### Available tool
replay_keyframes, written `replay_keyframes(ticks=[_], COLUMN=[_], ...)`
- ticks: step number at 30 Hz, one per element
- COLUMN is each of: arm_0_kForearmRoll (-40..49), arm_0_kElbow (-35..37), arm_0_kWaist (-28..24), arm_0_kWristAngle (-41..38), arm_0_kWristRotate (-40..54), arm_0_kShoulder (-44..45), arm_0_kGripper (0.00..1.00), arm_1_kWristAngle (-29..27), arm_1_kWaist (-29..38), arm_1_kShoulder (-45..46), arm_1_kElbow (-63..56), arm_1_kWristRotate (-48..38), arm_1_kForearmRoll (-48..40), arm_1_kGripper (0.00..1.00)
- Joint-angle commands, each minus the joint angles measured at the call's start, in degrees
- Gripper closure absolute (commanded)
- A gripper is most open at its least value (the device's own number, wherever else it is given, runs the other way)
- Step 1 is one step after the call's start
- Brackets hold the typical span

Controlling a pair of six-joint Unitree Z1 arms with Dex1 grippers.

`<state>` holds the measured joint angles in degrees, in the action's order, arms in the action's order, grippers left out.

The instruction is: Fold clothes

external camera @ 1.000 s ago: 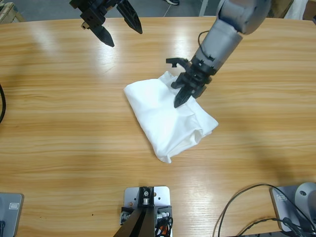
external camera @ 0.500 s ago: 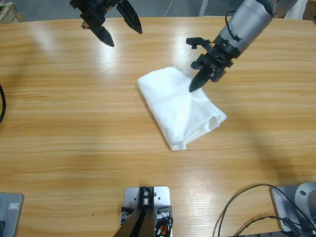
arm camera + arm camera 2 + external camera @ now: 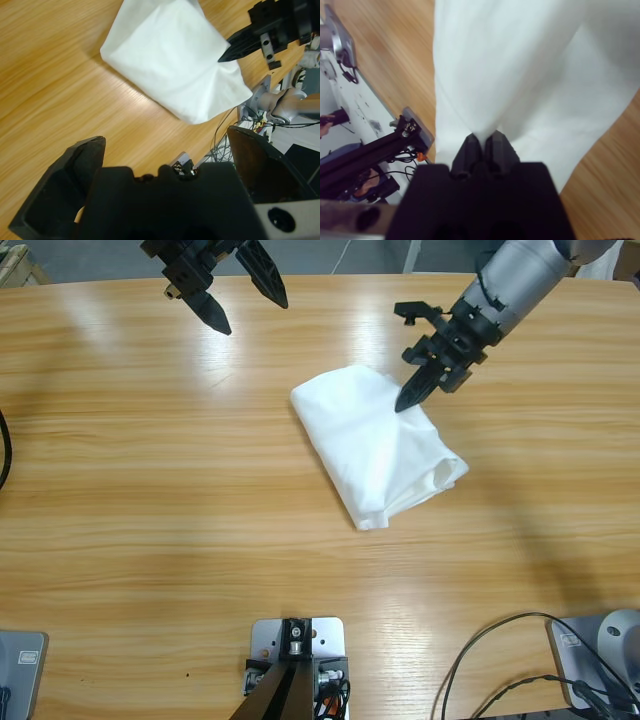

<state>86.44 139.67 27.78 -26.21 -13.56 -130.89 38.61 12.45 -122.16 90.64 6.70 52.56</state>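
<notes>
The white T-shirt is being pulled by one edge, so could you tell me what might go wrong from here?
1. The right gripper is shut on only a small pinch of the folded T-shirt; if the cloth slips out, the pull is lost.
2. Dragging the bundle across the table by one edge could loosen its folds, which already look wrinkled at the far end.
3. The left gripper hangs open, away from the shirt, so nothing steadies the other side.

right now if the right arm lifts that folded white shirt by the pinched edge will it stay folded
Probably not. The white shirt looks soft and floppy, its cloth puckering where the right end effector pinches it. Held at one edge only, the loose layers would likely sag and open. It seems light, so it may drag across the table easily.
</notes>
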Motion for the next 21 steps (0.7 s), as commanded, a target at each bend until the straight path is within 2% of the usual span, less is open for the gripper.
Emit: replay_keyframes(ticks=[1,11,16,21], arm_0_kForearmRoll=[8.7,8.7,8.7,8.7], arm_0_kElbow=[-1.6,-1.7,-1.8,-1.8], arm_0_kWaist=[-0.4,0.1,0.3,0.4], arm_0_kWristAngle=[0.0,0.0,0.0,-0.1], arm_0_kWristRotate=[0.3,0.0,-0.1,-0.1], arm_0_kShoulder=[-2.3,-2.1,-2.1,-1.6], arm_0_kGripper=[0.050,0.050,0.050,0.050], arm_1_kWristAngle=[7.0,10.9,4.0,1.7], arm_1_kWaist=[-3.0,-4.8,-6.6,-7.3], arm_1_kShoulder=[6.1,6.6,5.6,3.4], arm_1_kElbow=[-1.2,-1.9,-3.6,-5.1], arm_1_kWristRotate=[0.4,0.0,-2.4,-3.2], arm_1_kForearmRoll=[-1.0,-1.4,-0.5,0.9], arm_1_kGripper=[1.000,1.000,1.000,1.000])
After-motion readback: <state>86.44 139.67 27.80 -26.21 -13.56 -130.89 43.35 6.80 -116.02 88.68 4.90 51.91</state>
